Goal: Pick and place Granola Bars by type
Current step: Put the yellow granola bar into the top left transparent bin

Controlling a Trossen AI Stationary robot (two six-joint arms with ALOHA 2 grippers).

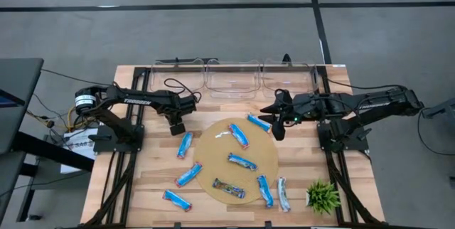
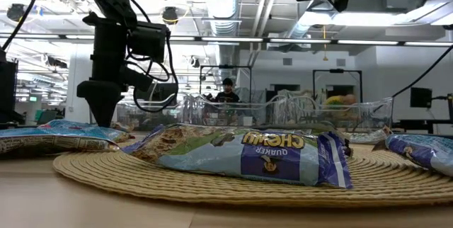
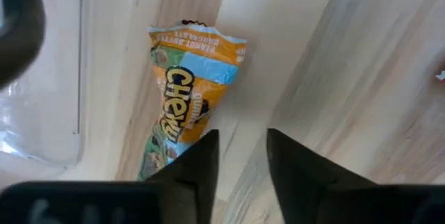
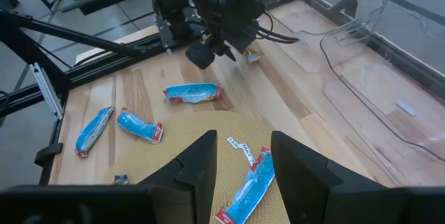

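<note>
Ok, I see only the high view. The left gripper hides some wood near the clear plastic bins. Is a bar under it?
Observer: Yes. The left wrist view shows an orange and blue wrapped granola bar lying on the wooden table, just ahead of the left gripper.
Operator: Does the gripper hold it?
Observer: No. Its fingers stand apart with nothing between them. The bar lies beside one finger.
Operator: And the right gripper?
Observer: The right gripper is open and empty above the table, just beyond the round woven mat.
</note>
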